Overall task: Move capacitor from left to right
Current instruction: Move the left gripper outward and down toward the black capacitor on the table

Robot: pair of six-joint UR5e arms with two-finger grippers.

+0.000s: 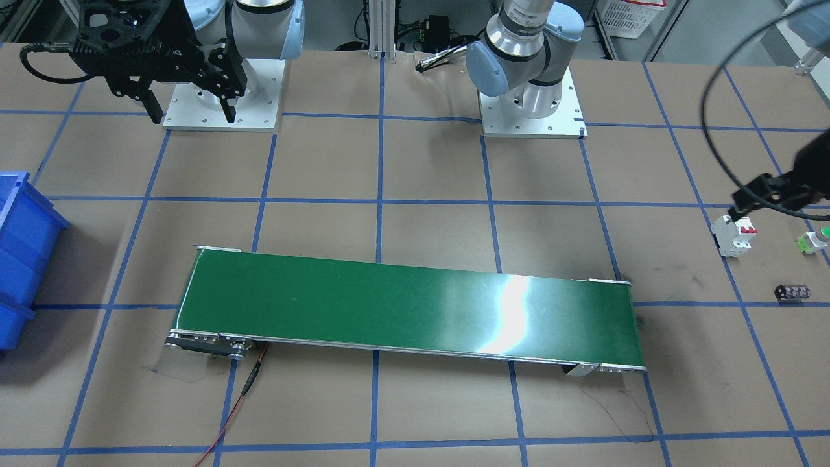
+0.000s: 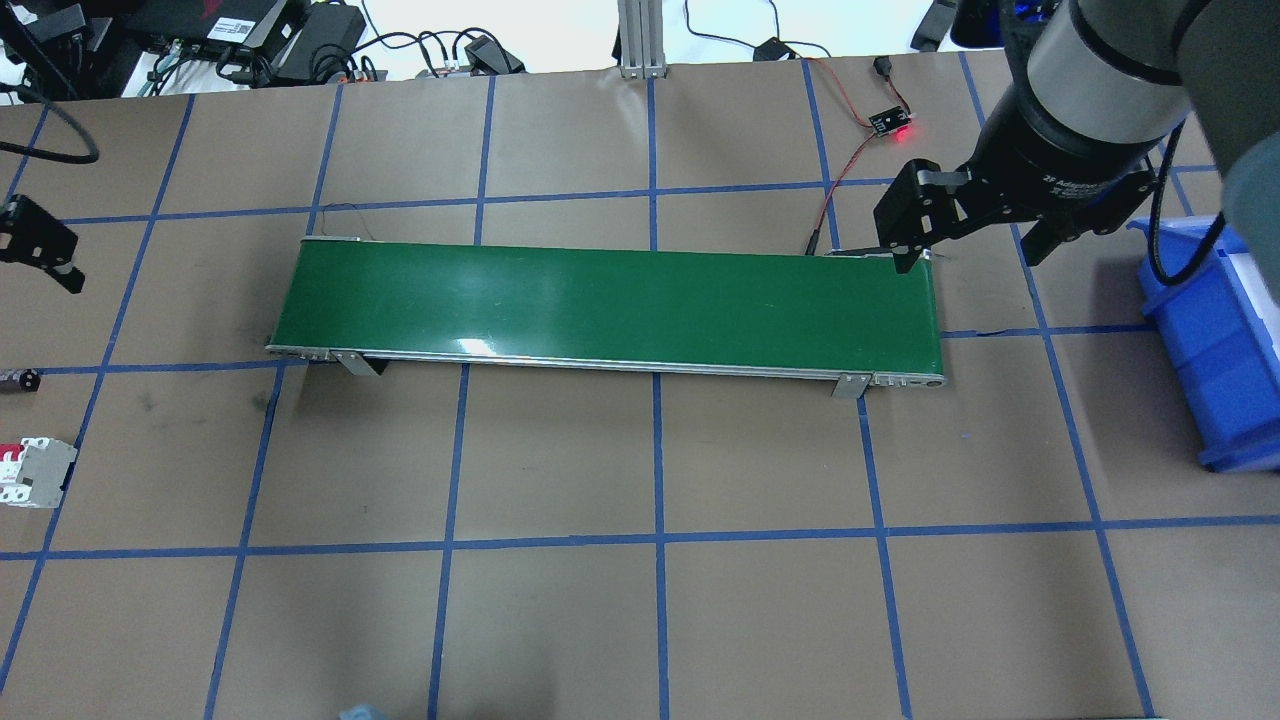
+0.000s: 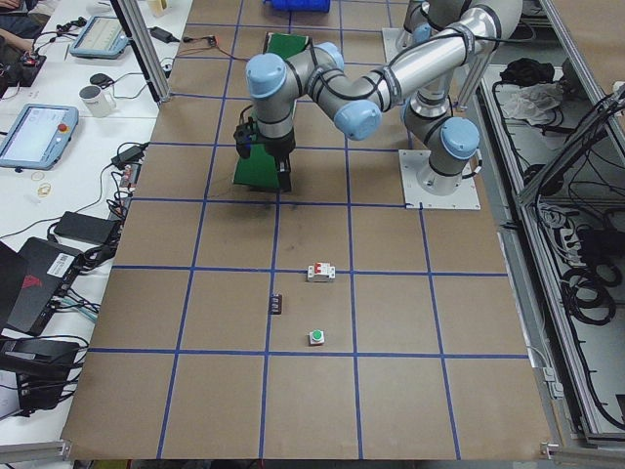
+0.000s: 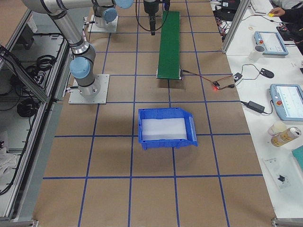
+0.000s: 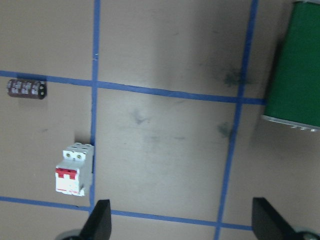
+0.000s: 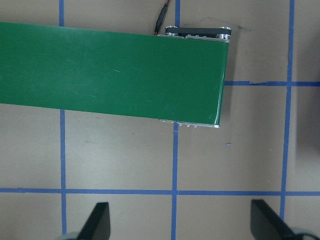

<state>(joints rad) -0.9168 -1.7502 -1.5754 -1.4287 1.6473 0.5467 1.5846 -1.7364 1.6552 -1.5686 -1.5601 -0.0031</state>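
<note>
The capacitor [image 5: 26, 89], a small black oblong with grey spots, lies on the brown table at the upper left of the left wrist view. It also shows at the right of the front-facing view [image 1: 792, 292]. My left gripper [image 5: 182, 222] is open and empty. It hovers above the table between the capacitor and the conveyor's end, and touches neither. My right gripper [image 2: 975, 250] is open and empty, high over the other end of the green conveyor belt [image 2: 600, 300]. It also shows in the right wrist view [image 6: 181, 222].
A white block with red switches [image 5: 74, 170] stands near the capacitor. A small white piece with a green cap [image 1: 814, 240] lies next to it. A blue bin [image 2: 1215, 350] sits on the right side. A red wire [image 2: 850, 160] runs behind the belt.
</note>
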